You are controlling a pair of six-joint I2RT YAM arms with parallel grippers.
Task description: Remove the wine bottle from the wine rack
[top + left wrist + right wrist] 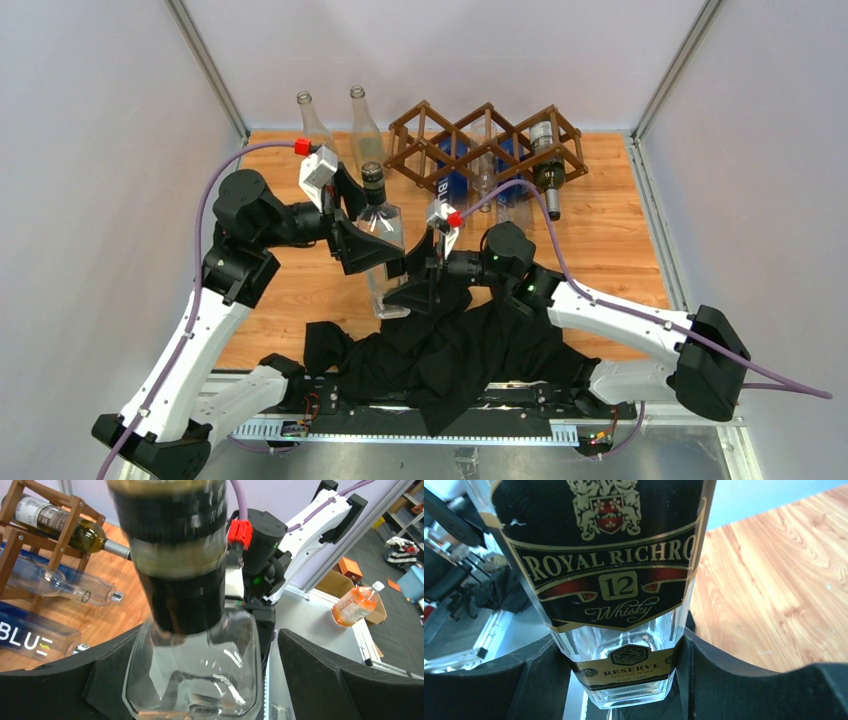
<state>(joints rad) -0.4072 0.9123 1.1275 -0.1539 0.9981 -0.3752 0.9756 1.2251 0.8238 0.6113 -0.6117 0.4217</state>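
My right pincer [619,677] clamped on the whisky bottle [614,570] near its base, my left pincer [205,660] spread wide around its shoulder, bottle off the wine rack [487,145], rack at worktop's [620,250] back

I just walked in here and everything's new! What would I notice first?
The whisky bottle with its black-and-gold label, in the middle between the left gripper and right gripper. Next, the brown wine rack at the back, with bottles lying in it, and the black cloth heaped in front.
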